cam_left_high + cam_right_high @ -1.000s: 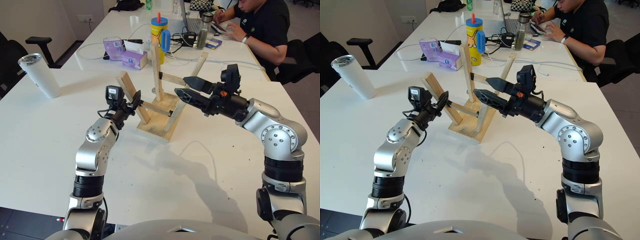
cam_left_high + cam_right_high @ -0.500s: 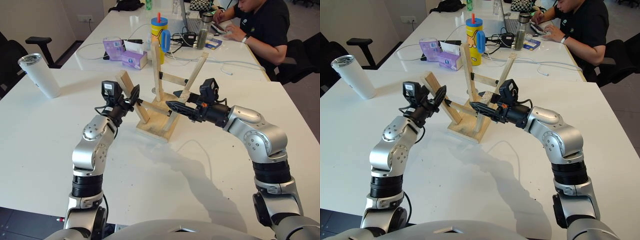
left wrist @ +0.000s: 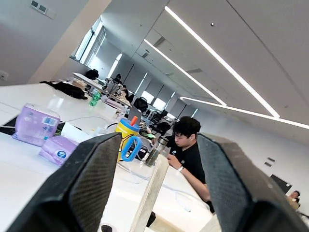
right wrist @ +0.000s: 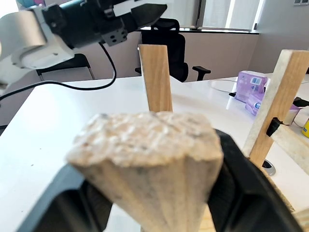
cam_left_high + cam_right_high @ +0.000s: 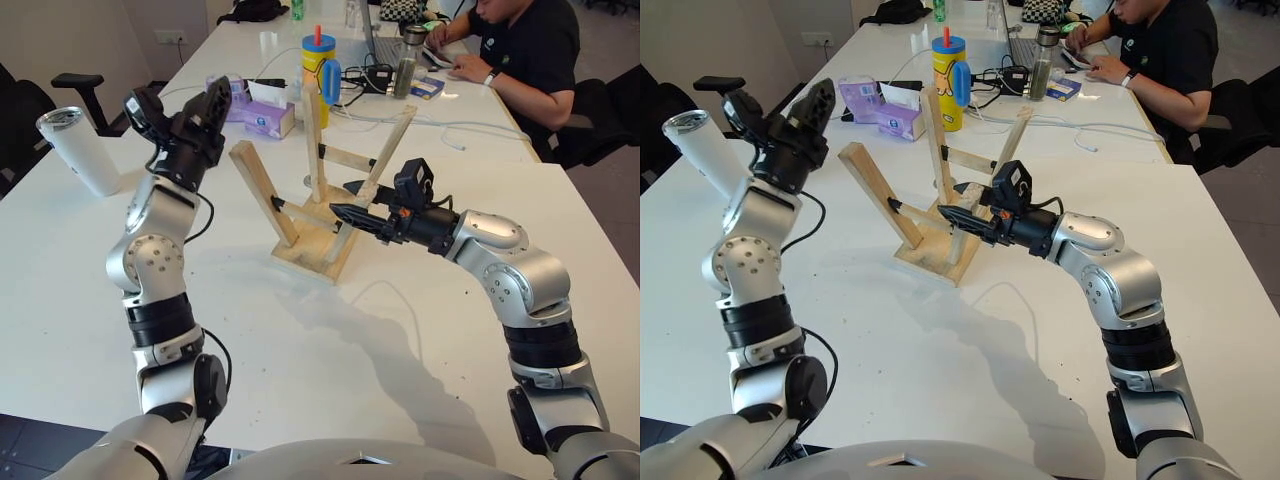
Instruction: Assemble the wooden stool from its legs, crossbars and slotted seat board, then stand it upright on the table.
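Observation:
The wooden stool lies upside down on the white table, its slotted seat board (image 5: 300, 256) flat and its legs pointing up. One leg (image 5: 258, 188) leans left, one (image 5: 313, 130) stands at the back, and crossbars (image 5: 350, 158) join them. My right gripper (image 5: 347, 212) is shut on the near right leg (image 4: 149, 159), high up near its top end, with a black finger (image 4: 79, 203) on each side. My left gripper (image 5: 205, 100) hangs high above the table, left of the stool and clear of it. Its fingers (image 3: 94, 179) are open with nothing between them.
A white tumbler (image 5: 80, 150) lies at the far left. Purple tissue packs (image 5: 255, 108), a yellow cup (image 5: 318, 62), cables and a bottle (image 5: 405, 65) crowd the table behind the stool. Bare table stretches in front of the stool (image 5: 330, 340).
My left gripper has drawn away from the left leg and risen up and to the left. My right gripper has come down a little and shut on the near right leg.

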Robot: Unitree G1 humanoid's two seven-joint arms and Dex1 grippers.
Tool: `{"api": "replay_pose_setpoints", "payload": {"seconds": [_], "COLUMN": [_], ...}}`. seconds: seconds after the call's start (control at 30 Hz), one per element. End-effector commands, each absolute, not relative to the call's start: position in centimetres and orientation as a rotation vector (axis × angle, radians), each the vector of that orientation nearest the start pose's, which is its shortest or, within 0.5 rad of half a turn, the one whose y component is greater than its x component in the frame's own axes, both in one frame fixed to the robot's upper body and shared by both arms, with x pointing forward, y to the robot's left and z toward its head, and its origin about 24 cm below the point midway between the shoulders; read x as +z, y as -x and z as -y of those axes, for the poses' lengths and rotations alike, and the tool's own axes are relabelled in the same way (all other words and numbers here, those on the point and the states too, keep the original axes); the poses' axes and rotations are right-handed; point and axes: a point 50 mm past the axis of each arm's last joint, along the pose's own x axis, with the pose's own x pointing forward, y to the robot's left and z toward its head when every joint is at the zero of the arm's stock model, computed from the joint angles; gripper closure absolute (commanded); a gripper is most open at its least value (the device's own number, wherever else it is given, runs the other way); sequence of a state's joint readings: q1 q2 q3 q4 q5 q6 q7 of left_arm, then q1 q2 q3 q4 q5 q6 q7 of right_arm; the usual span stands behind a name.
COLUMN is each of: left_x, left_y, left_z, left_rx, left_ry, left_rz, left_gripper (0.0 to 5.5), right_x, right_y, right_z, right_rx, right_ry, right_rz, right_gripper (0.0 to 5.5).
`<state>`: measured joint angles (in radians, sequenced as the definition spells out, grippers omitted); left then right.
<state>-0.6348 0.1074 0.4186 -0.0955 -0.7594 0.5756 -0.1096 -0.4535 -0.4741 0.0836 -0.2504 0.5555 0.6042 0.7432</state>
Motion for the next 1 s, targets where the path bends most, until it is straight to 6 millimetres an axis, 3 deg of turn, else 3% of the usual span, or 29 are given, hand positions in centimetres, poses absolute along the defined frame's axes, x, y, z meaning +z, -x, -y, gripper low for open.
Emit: {"api": "replay_pose_setpoints", "payload": {"seconds": [0.03, 0.13, 0.2, 0.27, 0.37, 0.43, 0.5, 0.67, 0.87, 1.0], "left_x": [23.3, 23.1, 21.1, 18.2, 13.5, 11.6, 11.0, 15.1, 23.5, 25.2], "left_y": [-34.7, -36.1, -36.9, -36.7, -34.0, -32.6, -32.0, -33.8, -35.6, -35.7], "left_z": [-20.7, -21.5, -20.0, -16.9, -11.1, -9.2, -8.4, -11.1, -16.8, -20.5], "left_rx": [-0.304, -0.291, -0.319, -0.398, -0.577, -0.622, -0.638, -0.539, -0.436, -0.347], "left_ry": [0.909, 0.983, 0.95, 0.858, 0.749, 0.724, 0.711, 0.713, 0.829, 0.848], "left_rz": [0.297, 0.238, 0.1, -0.099, -0.355, -0.436, -0.453, -0.226, 0.17, 0.265], "left_gripper": [2.6, 2.6, 2.6, 2.6, 2.6, 2.6, 2.6, 2.6, 2.6, 2.6], "right_x": [16.1, 16.0, 16.0, 16.0, 15.7, 15.6, 15.5, 15.2, 14.9, 14.8], "right_y": [-27.9, -27.9, -27.8, -27.8, -27.8, -27.7, -27.6, -27.7, -27.7, -27.6], "right_z": [12.6, 12.6, 12.6, 12.7, 12.8, 12.8, 12.9, 12.9, 13.0, 13.0], "right_rx": [1.113, 1.121, 1.132, 1.135, 1.133, 1.136, 1.137, 1.149, 1.154, 1.155], "right_ry": [0.047, 0.046, 0.052, 0.057, 0.082, 0.089, 0.092, 0.097, 0.104, 0.104], "right_rz": [-0.064, -0.064, -0.068, -0.07, -0.081, -0.086, -0.087, -0.102, -0.112, -0.113], "right_gripper": [3.28, 3.29, 3.29, 3.29, 3.32, 3.36, 3.38, 3.38, 3.39, 3.39]}}
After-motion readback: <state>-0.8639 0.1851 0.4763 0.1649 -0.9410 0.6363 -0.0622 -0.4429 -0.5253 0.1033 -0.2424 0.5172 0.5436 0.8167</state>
